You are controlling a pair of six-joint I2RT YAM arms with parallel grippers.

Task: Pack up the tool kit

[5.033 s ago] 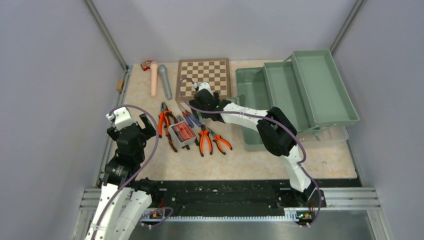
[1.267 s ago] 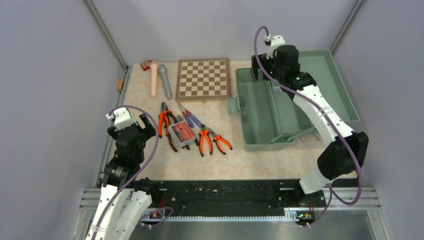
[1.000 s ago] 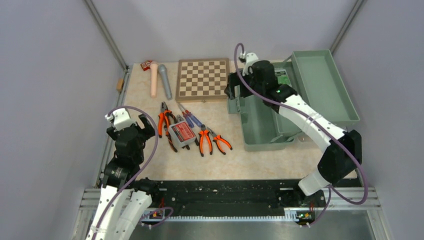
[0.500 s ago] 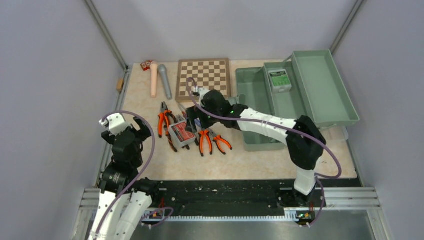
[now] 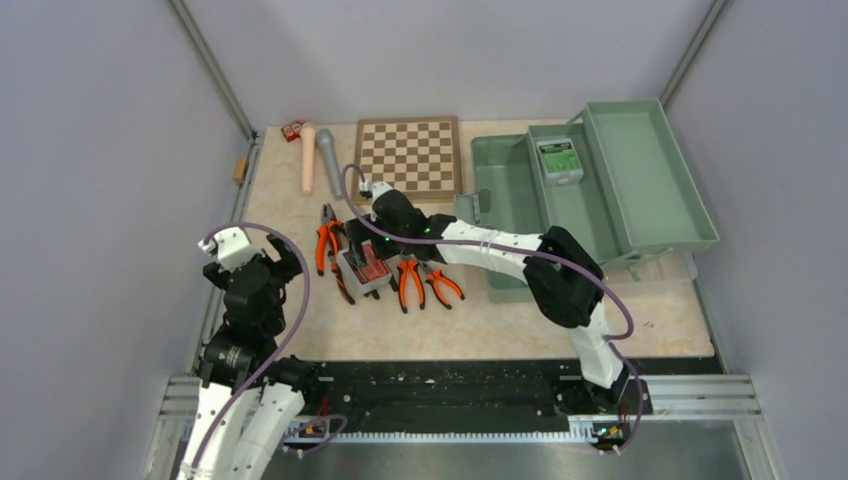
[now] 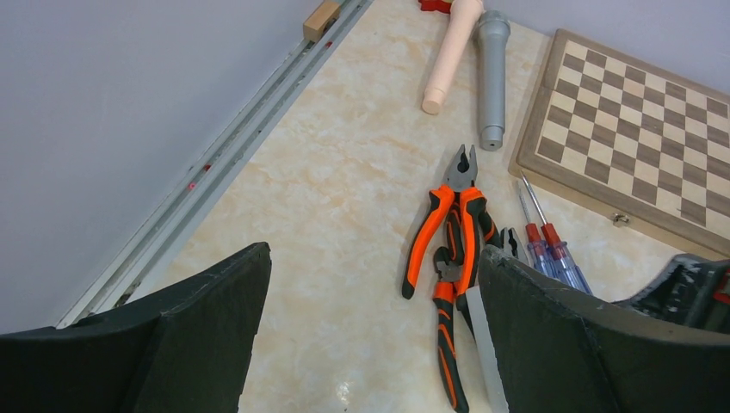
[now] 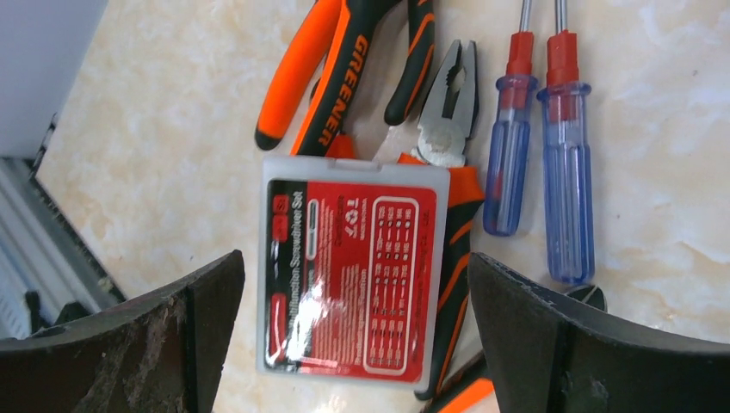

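The sage-green toolbox [image 5: 508, 190] stands open at the right, with a green-labelled box [image 5: 558, 160] in its fold-out tray. A red-labelled box [image 5: 366, 270] [image 7: 353, 280] lies on orange-handled pliers [image 5: 327, 240] [image 7: 344, 69] [image 6: 456, 215], next to two blue screwdrivers [image 7: 564, 155] [image 6: 551, 254]. More pliers [image 5: 412, 280] lie to its right. My right gripper [image 5: 366, 258] [image 7: 355, 288] hovers open over the red-labelled box, one finger on each side, not touching it. At the left edge my left gripper [image 5: 256, 262] [image 6: 372, 258] is open and empty, short of the pliers.
A brown chessboard [image 5: 408, 158] [image 6: 637, 146] lies at the back centre. Grey [image 5: 329, 163] [image 6: 492, 69] and pink [image 5: 307, 158] [image 6: 448, 52] cylinders lie at the back left, a small red item [image 5: 292, 130] beside them. A metal rail [image 6: 215, 163] runs along the left wall.
My right arm swung from the toolbox, where the green-labelled box now lies in the tray, leftwards and down over the red-labelled box. The left gripper shifted slightly left.
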